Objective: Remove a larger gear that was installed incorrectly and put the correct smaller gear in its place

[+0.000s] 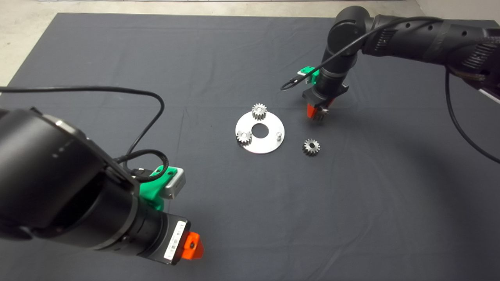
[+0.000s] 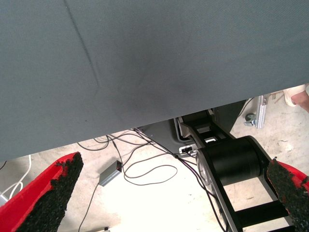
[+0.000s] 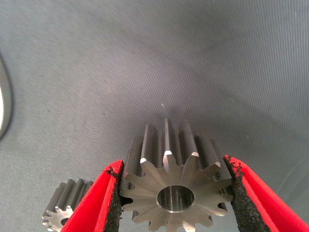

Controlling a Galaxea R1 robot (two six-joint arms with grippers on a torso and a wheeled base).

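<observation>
My right gripper [image 1: 315,111] hangs low over the mat to the right of the round steel plate [image 1: 269,146] and is shut on the larger gear [image 3: 176,193], whose long teeth sit between the two red fingers [image 3: 99,203]. In the head view the larger gear [image 1: 322,114] shows only partly under that gripper. The smaller gear [image 1: 311,147] lies flat on the mat, right of the plate and nearer the front than the gripper; it also shows as the smaller gear [image 3: 65,212] in the right wrist view. A bare pin [image 1: 279,135] stands on the plate's right side.
Two silver spur gears [image 1: 259,111] [image 1: 243,137] sit on the plate's back and left pins around its centre hole. My left gripper [image 1: 191,246] is parked open at the front left of the mat; its wrist view shows the mat edge, floor cables and the robot base [image 2: 231,162].
</observation>
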